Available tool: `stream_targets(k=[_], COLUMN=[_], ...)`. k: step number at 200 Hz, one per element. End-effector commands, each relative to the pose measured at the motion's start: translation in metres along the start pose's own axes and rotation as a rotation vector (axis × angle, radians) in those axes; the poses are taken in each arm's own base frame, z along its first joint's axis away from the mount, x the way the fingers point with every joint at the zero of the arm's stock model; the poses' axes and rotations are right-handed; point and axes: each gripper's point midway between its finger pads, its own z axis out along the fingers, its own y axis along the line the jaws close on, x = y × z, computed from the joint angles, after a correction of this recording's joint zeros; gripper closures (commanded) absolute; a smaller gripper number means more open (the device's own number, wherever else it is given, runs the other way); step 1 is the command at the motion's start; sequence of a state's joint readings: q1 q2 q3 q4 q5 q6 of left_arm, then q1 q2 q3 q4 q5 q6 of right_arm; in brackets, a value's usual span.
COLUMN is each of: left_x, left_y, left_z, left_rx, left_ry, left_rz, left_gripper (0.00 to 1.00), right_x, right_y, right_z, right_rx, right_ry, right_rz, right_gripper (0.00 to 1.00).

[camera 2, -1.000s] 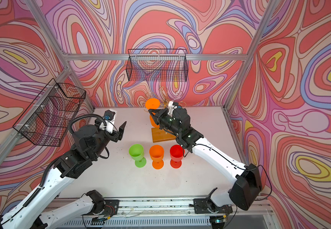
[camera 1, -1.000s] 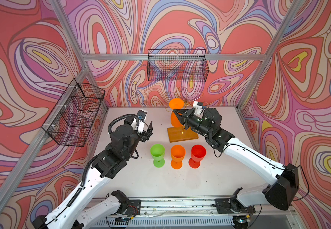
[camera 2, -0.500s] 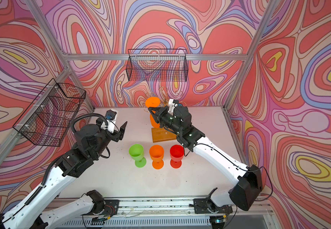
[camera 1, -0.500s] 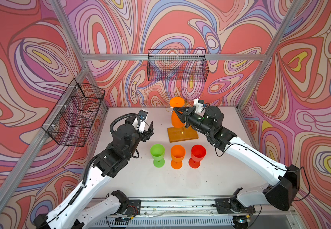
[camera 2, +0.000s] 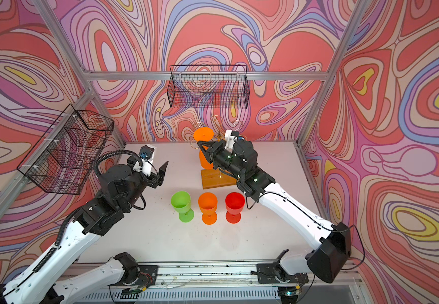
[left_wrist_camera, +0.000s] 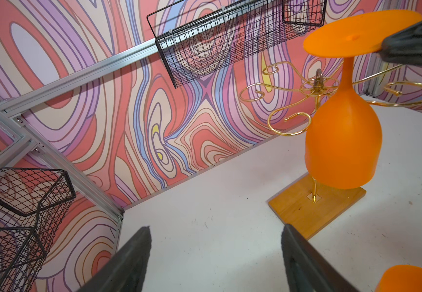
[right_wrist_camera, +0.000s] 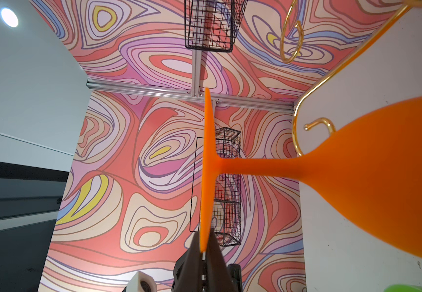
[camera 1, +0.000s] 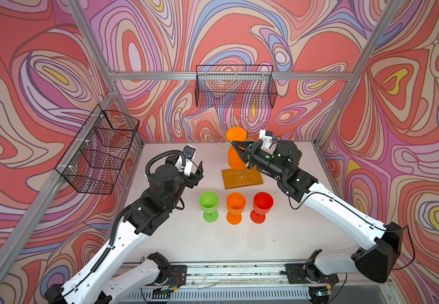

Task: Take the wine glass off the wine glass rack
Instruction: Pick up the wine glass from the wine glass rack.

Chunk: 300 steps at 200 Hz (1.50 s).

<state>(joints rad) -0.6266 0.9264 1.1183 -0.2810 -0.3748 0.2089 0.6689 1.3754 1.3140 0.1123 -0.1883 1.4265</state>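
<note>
Your right gripper (camera 1: 235,143) is clamped shut on the orange plastic wine glass (camera 1: 235,158). In the right wrist view you can see the two dark fingers (right_wrist_camera: 192,255) pinching the thin edge of the glass's flat round foot, nothing else. The glass hangs upside down, foot on top and bowl pointing down, roughly upright.

It sits right at the thin gold wire wine glass rack with curled arms and a rectangular honey-brown wooden base (camera 1: 242,179). From the left wrist view, the foot is above the curled arms (left_wrist_camera: 280,118), and the stem is just to the right of the hub where the arms meet. The bowl (left_wrist_camera: 342,141) hangs over the wooden base. Honestly you can't tell from these angles whether the stem is clear of the wire or sitting in one of the arms.

Your left gripper (left_wrist_camera: 215,227) is spread wide with nothing in it, hovering over the white tabletop (camera 1: 239,242), off to the rack's left and well apart from it.

In front of the base, three plastic goblets stand upright in a row: a lime green one (camera 1: 208,202), an orange one (camera 1: 236,205) and a red one (camera 1: 263,204), close together.

Black wire mesh baskets hang on the back wall (camera 1: 235,86) and the left wall (camera 1: 100,152).
</note>
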Motion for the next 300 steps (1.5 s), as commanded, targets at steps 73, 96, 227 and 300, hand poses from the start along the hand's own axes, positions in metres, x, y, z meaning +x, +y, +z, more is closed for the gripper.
stream_targets(k=[73,96,227,300], left_x=[0.002,0.002,0.004,0.005], left_y=[-0.005,-0.005,-0.007,-0.007], left_z=[0.006,0.007,0.008,0.010], left_rx=[0.018,0.020,0.024,0.024], left_ry=[0.007,0.006,0.014,0.020], left_rz=[-0.016,-0.016,-0.014,-0.012], left_gripper=[0.20,0.20,0.20,0.20], right_x=[0.003,0.003,0.012,0.019], right_y=[0.037,0.038,0.026,0.031], right_z=[-0.009,-0.010,-0.010,-0.014], right_rx=[-0.080,-0.083,-0.079,-0.075], right_ry=[0.022,0.019,0.060,0.099], right_rz=[-0.051,-0.051,0.005,0.003], right_gripper=[1.00,1.00,1.00,1.00])
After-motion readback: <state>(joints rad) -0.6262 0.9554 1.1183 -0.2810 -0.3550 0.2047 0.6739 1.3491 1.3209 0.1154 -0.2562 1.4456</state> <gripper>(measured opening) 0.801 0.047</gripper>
